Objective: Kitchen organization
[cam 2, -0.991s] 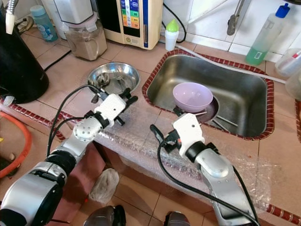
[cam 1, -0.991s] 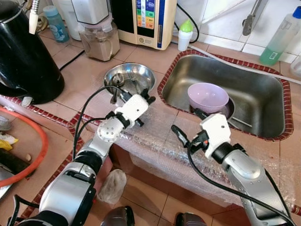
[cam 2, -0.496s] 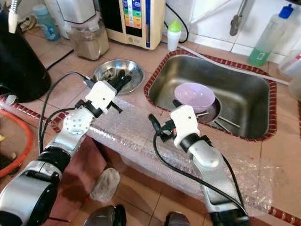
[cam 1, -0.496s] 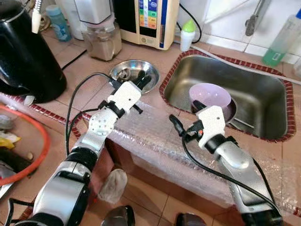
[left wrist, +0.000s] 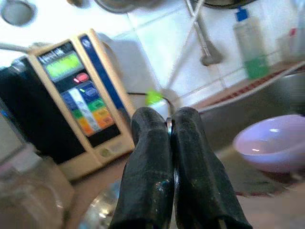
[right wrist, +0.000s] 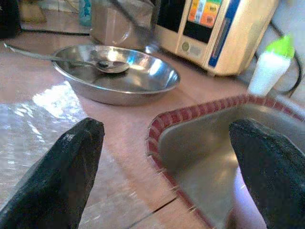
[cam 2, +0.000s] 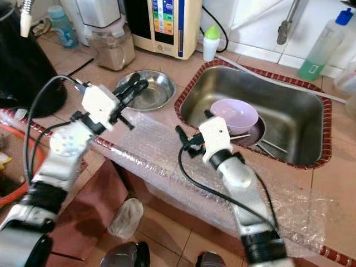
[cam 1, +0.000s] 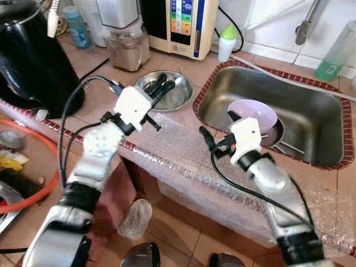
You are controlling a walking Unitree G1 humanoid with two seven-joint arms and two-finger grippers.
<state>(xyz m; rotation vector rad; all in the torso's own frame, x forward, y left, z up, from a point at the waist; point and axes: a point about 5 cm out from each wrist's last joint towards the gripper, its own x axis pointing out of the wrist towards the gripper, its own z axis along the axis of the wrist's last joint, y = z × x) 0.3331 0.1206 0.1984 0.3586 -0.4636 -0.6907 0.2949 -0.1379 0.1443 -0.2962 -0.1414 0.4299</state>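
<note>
A steel bowl [cam 1: 181,95] with a spoon [right wrist: 102,63] in it sits on the tiled counter, left of the sink [cam 1: 311,105]. My left gripper [cam 1: 169,83] hovers over the bowl's near rim, raised off the counter, its fingers [left wrist: 157,167] pressed shut with a thin metal utensil between them. A lilac bowl [cam 1: 253,113] rests on a dark plate inside the sink. My right gripper [cam 1: 218,125] is spread wide open and empty at the sink's left rim, just in front of the lilac bowl, with the steel bowl [right wrist: 119,78] beyond its fingertips.
Bubble wrap [cam 1: 183,161] covers the counter's front edge. At the back stand a black kettle [cam 1: 33,55], a blender jar [cam 1: 125,44], a beige appliance [cam 1: 183,25], a green-capped bottle [cam 1: 225,41] and a green soap bottle [cam 1: 336,53]. Utensils lie in the sink.
My left arm has lifted off the counter and its gripper now hangs over the steel bowl. My right gripper has edged closer to the sink's left rim. The camera shifted too.
</note>
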